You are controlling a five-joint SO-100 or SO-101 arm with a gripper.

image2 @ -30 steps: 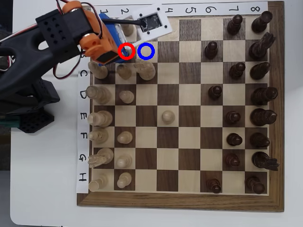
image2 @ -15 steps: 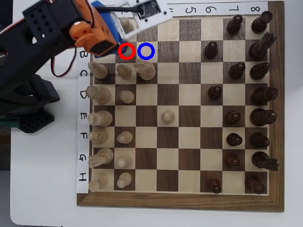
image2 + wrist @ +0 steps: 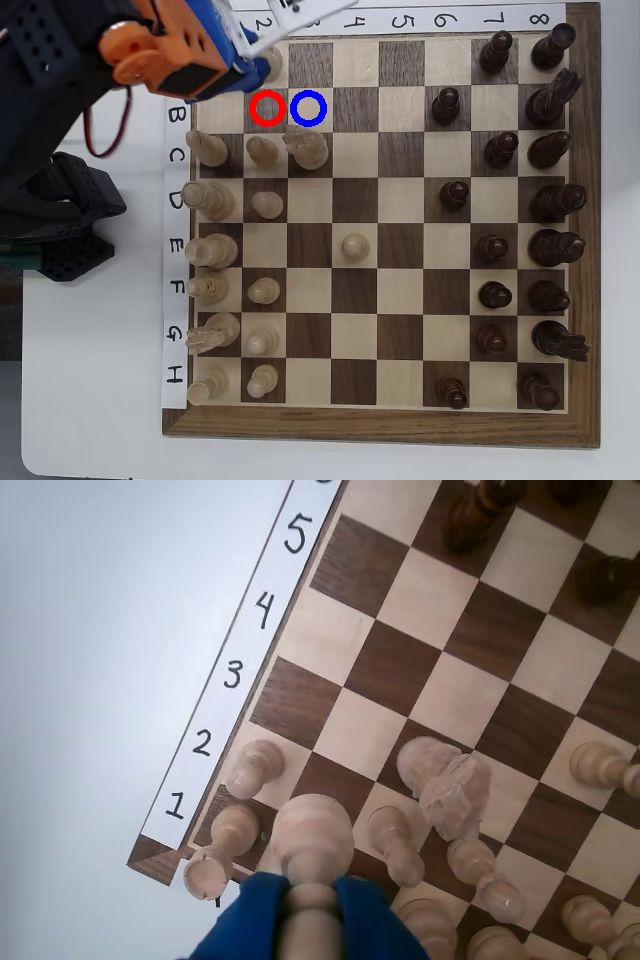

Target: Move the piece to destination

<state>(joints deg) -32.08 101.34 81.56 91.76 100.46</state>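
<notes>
Gripper (image 3: 305, 905) is pinching the pawn (image 3: 312, 832) upright near the board's corner (image 3: 190, 20); blue-ringed square (image 3: 309, 108) is lying just inward.

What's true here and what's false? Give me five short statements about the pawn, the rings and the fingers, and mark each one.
1. In the wrist view the blue fingers clamp a pale pawn by its stem. True.
2. A piece stands inside the blue ring. False: that light square is empty.
3. The red ring sits on a dark square. True.
4. The gripped pawn is dark brown. False: it is pale tan.
5. A lone pale pawn stands mid-board. True.
</notes>
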